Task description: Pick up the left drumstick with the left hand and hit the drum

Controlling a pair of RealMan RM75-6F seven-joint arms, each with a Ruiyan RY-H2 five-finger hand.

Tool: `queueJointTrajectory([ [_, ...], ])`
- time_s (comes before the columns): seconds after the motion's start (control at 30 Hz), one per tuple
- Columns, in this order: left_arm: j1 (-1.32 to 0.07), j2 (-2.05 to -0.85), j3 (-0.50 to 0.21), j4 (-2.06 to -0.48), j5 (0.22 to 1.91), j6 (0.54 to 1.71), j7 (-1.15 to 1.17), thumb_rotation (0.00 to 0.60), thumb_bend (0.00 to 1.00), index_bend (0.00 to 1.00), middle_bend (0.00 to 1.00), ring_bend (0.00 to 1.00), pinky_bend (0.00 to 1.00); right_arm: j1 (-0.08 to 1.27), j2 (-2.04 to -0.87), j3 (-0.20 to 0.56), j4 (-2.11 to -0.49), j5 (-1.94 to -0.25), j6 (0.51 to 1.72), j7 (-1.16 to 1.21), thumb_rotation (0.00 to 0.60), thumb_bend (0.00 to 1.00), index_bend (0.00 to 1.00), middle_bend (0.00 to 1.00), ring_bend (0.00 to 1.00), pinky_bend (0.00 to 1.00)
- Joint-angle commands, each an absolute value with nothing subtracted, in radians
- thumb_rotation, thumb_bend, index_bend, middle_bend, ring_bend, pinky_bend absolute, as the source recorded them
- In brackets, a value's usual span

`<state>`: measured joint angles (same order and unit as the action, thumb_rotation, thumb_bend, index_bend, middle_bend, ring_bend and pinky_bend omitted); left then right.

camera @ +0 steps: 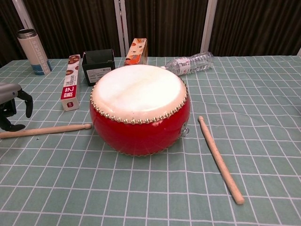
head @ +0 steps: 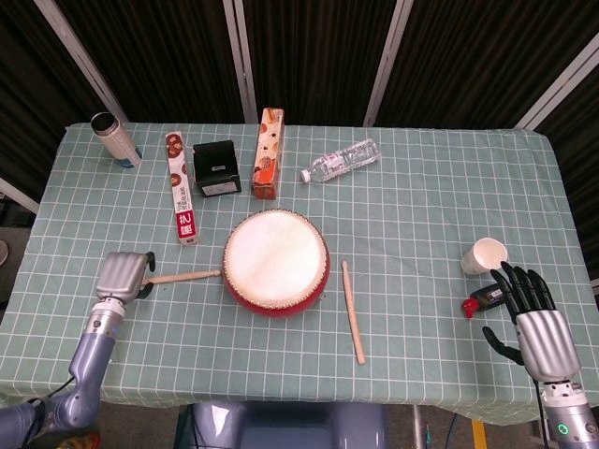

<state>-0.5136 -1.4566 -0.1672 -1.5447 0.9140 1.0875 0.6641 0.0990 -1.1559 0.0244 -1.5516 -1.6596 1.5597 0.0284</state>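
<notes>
From the head view I see a white cup (head: 485,254) right of the drum (head: 275,261); its contents I cannot tell. My left hand (head: 120,274) sits over the left drumstick's (head: 185,276) outer end, fingers half-curled above it, the stick still flat on the surface (head: 412,206). My right hand (head: 533,313) lies spread, holding nothing.

In the chest view, the fingers (camera: 26,101) arch above the stick, left of the drum.

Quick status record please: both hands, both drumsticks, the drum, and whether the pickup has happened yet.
left robot hand: over the handle end of the left drumstick, fingers half-curled above it, grip not confirmed
left drumstick: flat on the table, tip toward the drum
drum: upright, mid-table, skin untouched
right drumstick: flat on the table, right of the drum
right robot hand: open, at the table's right edge, holding nothing
pickup: not yet done
</notes>
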Motion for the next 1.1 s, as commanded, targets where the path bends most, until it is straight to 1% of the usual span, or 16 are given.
queueJointTrajectory([
  [0.03, -0.521, -1.465, -0.163, -1.525, 0.890, 1.079, 0.661, 0.600, 0.28, 0.47, 1.00, 1.00, 0.94, 0.099, -1.156, 0.024, -1.552, -1.659, 1.559, 0.029, 0.600, 0.30, 0.00, 0.00, 0.00, 0.06],
  [0.13, -0.527, -1.474, -0.161, -1.515, 0.869, 1.071, 0.657, 0.600, 0.30, 0.47, 1.00, 1.00, 0.94, 0.099, -1.156, 0.024, -1.553, -1.659, 1.559, 0.029, 0.600, 0.30, 0.00, 0.00, 0.00, 0.06],
  [0.47, -0.555, -1.527, -0.150, -1.470, 0.820, 1.053, 0.665, 0.600, 0.30, 0.48, 1.00, 1.00, 0.94, 0.099, -1.157, 0.025, -1.549, -1.664, 1.563, 0.030, 0.600, 0.30, 0.00, 0.00, 0.00, 0.06],
  [0.57, -0.561, -1.539, -0.149, -1.452, 0.808, 1.054, 0.667, 0.600, 0.32, 0.48, 1.00, 1.00, 0.94, 0.099, -1.158, 0.025, -1.547, -1.664, 1.564, 0.031, 0.600, 0.30, 0.00, 0.00, 0.00, 0.06],
  [0.63, -0.564, -1.544, -0.149, -1.443, 0.802, 1.052, 0.664, 0.600, 0.33, 0.49, 1.00, 1.00, 0.94, 0.099, -1.158, 0.025, -1.547, -1.663, 1.564, 0.032, 0.600, 0.30, 0.00, 0.00, 0.00, 0.06],
  [0.93, -0.575, -1.552, -0.147, -1.418, 0.784, 1.047, 0.658, 0.600, 0.34, 0.48, 1.00, 1.00, 0.94, 0.099, -1.159, 0.026, -1.547, -1.664, 1.565, 0.029, 0.600, 0.30, 0.00, 0.00, 0.00, 0.06],
  [1.1, -0.579, -1.560, -0.133, -1.407, 0.780, 1.044, 0.662, 0.600, 0.34, 0.47, 1.00, 1.00, 0.94, 0.099, -1.159, 0.025, -1.548, -1.664, 1.564, 0.029, 0.600, 0.30, 0.00, 0.00, 0.00, 0.06],
])
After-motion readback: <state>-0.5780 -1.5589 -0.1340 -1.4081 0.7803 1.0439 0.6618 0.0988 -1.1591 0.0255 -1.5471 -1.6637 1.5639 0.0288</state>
